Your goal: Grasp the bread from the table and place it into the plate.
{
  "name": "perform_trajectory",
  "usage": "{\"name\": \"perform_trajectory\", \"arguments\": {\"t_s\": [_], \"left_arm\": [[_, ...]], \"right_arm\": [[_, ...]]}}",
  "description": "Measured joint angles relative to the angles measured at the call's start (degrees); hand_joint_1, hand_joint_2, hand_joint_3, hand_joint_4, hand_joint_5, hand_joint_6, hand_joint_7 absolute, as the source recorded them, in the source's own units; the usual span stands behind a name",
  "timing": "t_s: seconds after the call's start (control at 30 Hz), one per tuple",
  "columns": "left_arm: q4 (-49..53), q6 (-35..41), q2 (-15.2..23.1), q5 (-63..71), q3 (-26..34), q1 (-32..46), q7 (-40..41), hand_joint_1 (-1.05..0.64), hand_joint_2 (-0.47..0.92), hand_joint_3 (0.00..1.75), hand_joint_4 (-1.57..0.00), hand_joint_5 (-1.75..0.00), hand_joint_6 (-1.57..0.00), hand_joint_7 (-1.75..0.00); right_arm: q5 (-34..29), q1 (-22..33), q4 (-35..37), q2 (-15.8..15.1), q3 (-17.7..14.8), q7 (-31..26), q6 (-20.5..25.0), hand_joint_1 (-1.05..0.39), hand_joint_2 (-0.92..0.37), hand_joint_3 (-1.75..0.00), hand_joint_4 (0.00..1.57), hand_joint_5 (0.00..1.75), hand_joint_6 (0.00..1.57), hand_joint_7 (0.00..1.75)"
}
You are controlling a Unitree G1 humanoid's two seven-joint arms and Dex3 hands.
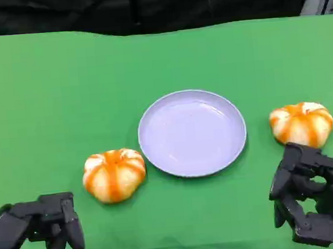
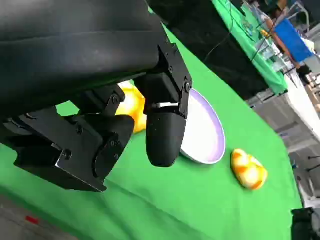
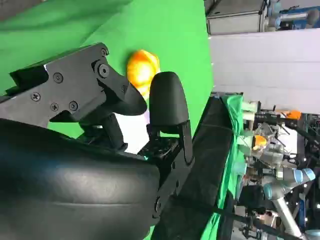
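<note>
Round lavender plastic plate (image 1: 192, 132): the landmark, nothing in it.

Orange-and-white glazed bread roll (image 1: 114, 174): just left of the plate, untouched. A second like roll (image 1: 302, 124) lies right of the plate.

Left hand (image 1: 44, 231): nearer than the plate, fingers apart, nothing held. Right hand (image 1: 315, 196): likewise, just short of the second roll.

Risk: a roll may be nudged aside if approached off-centre.

A cluttered room beyond the plate is given by the wrist views.

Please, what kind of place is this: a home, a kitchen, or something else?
Most likely a robotics lab or test room, not a home. The table wears a plain green cloth, more green-covered benches with equipment stand behind, and another robot arm is visible in the background of the right wrist view.
</note>
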Motion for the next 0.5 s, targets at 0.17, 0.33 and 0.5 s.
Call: {"name": "perform_trajectory", "arguments": {"t_s": [0.17,0.33,0.5], "left_arm": [[0.1,-0.8,2.9,2.8,-1.1,0.6,-0.7,0.27,0.6,1.05,-0.84,-1.59,-0.84,-1.27],[0.1,-0.8,3.7,3.9,-1.4,1.0,-0.7,0.27,0.62,1.0,-0.86,-1.54,-0.87,-1.21],[0.0,-0.8,4.1,4.8,-1.7,1.1,-0.7,0.26,0.63,0.96,-0.85,-1.54,-0.87,-1.18]], "right_arm": [[0.3,0.0,0.0,0.0,0.0,0.1,0.0,-0.01,-0.68,-1.09,0.77,1.75,0.62,1.6],[0.3,0.0,0.0,0.0,-0.1,0.1,0.0,-0.01,-0.68,-1.09,0.77,1.75,0.62,1.6],[0.3,0.0,0.0,0.0,-0.1,0.1,0.0,-0.01,-0.68,-1.08,0.76,1.75,0.62,1.6]]}}
